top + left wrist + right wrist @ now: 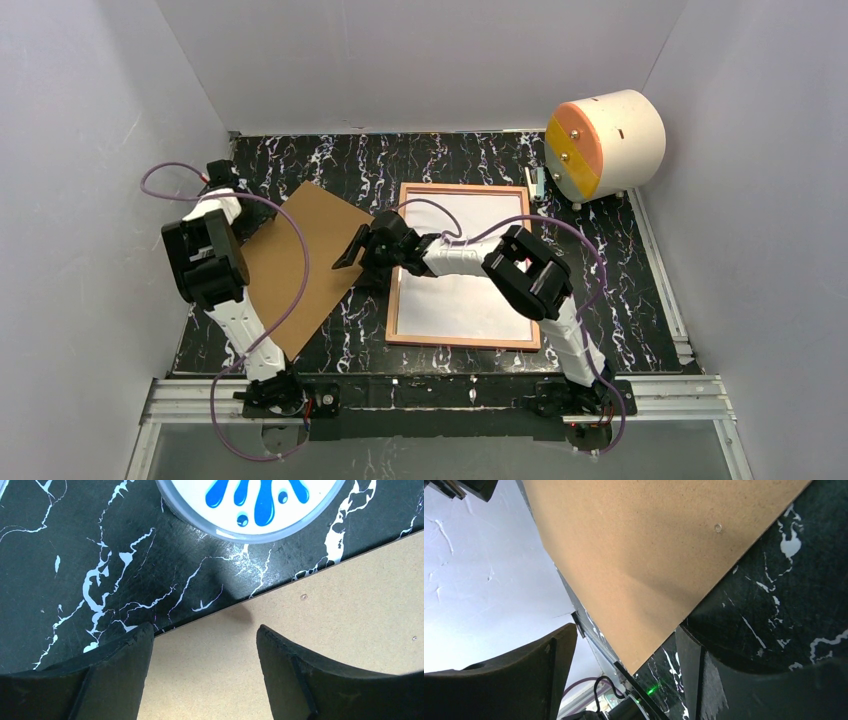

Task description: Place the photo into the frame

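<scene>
Black marbled tabletop [440,170]: photo [440,310], white back up, lies inside the frame [463,342]. Left of the frame, my right gripper [626,635] and left gripper [205,630] hang spread at the backing board [300,260]; next, I judge, pinching its edge.

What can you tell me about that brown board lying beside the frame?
The brown board is a thin, flat rectangle, matte like pressed fibreboard, with tiny round marks. It lies on the black marbled table, turned diagonally, left of the frame. The open left claw hovers over its far edge, the open right claw by a corner; neither grips it.
</scene>
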You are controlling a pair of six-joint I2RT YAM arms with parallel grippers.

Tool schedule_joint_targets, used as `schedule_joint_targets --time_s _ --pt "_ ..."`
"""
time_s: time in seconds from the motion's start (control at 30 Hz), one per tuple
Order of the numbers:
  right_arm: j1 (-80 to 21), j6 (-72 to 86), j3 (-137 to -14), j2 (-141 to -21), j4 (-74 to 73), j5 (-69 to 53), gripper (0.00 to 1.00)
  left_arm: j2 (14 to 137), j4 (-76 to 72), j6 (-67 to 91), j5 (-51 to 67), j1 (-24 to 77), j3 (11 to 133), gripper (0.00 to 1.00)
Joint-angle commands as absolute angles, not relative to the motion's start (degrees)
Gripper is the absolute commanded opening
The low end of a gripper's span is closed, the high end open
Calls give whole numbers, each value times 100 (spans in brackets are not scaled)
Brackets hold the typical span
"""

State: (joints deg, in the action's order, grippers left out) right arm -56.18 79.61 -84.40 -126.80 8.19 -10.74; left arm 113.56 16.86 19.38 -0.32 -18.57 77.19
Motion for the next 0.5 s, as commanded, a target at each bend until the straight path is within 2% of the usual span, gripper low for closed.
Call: schedule_joint_targets --time_s 0.0,0.17,0.3,0.47 --pt "-5547 7837 -8316 -12616 1674 -1092 80 11606 3140 2299 813 -1793 7186 71" --pt "-5505 7752 -8338 -12395 2123 -1279 79 11455 3355 2191 741 -1793 7266 71" --pt "-5496 7717 -8571 -12293 2058 -1562 79 11653 3886 1900 373 -1793 7832 71" --pt "-5497 7736 -8812 -12366 2162 -1877 78 11576 3912 1881 206 -1794 7769 71"
